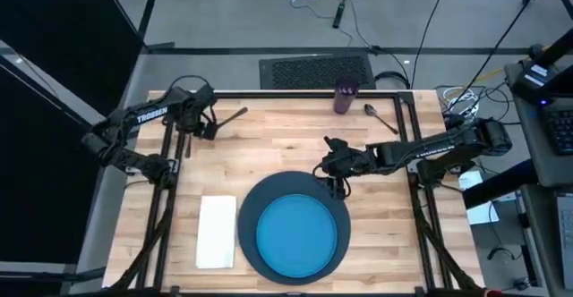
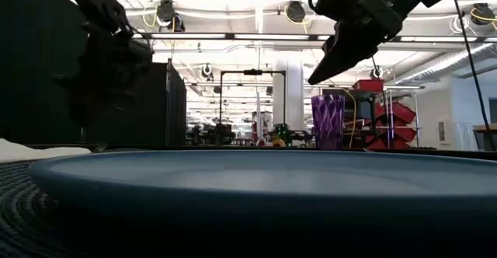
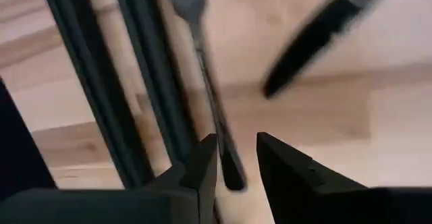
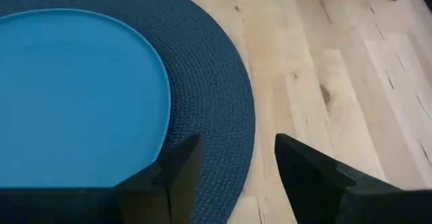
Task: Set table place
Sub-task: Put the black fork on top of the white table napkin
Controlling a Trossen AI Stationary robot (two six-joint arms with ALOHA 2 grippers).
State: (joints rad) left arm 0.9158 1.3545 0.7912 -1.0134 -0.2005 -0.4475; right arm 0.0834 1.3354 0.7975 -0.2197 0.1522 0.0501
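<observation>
- The desk (image 1: 286,140) of pale planks carries the whole setting.
- The dark navy disc (image 1: 294,228) lies at the near middle, with the blue plate (image 1: 296,235) centred on it.
- The white napkin (image 1: 216,231) lies just left of the disc.
- The right hand (image 1: 335,165) hovers over the disc's far edge, fingers (image 4: 312,177) spread apart and holding nothing.
- The left hand (image 1: 199,125) sits at the far left corner, fingers (image 3: 206,166) narrowly parted around the fork (image 3: 202,62) handle.
- The purple cup (image 1: 346,96) stands at the far edge.
- The knife (image 1: 231,118) lies just right of the left hand.
- The spoon (image 1: 380,117) lies near the cup.
</observation>
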